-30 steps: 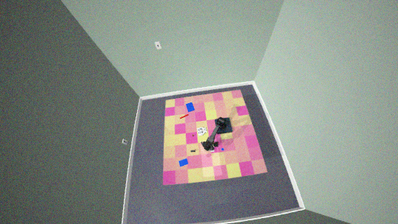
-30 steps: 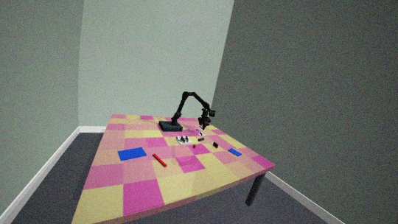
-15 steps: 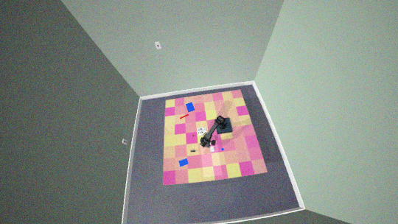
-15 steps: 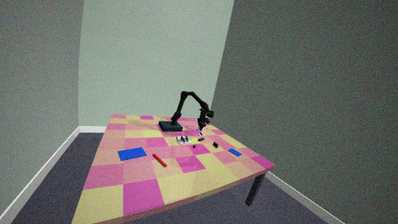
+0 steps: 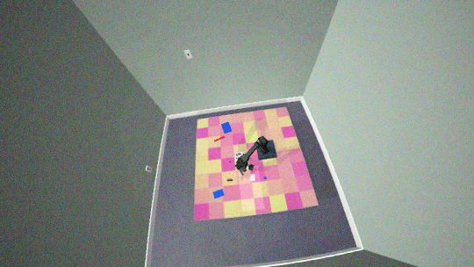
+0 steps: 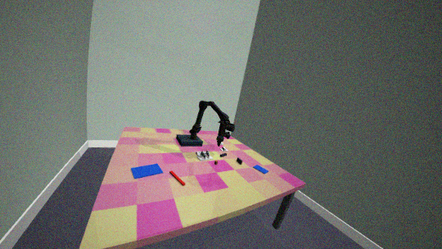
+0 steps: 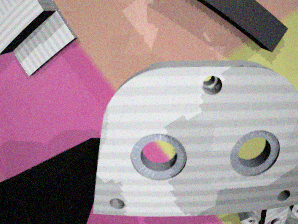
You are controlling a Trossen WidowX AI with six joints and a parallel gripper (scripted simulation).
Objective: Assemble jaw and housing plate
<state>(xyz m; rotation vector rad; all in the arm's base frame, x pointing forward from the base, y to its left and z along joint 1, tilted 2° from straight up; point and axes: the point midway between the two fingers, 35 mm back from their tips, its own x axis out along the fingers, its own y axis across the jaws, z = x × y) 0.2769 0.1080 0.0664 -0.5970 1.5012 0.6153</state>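
The housing plate point(image 7: 200, 117) is white, with two ringed holes and smaller screw holes. It fills much of the wrist view, held above the table. My gripper point(image 6: 219, 143) is shut on it; one black finger meets its left edge in the wrist view, and the other finger is out of view. The white base point(image 5: 240, 155) point(image 6: 199, 156) stands on the table beside my gripper, with two dark upright parts on it. A bit of it shows at the wrist view's lower right corner. Whether both jaws are seated and the teeth mesh is too small to tell.
A white block point(image 5: 253, 177) point(image 7: 47, 45) lies near my gripper. A dark bar point(image 7: 250, 22) lies beyond the plate. A dark block point(image 6: 240, 160), blue sheets point(image 5: 226, 127) point(image 6: 146, 170) point(image 5: 219, 193) point(image 6: 260, 169) and a red stick point(image 5: 219, 139) point(image 6: 177, 178) lie farther out.
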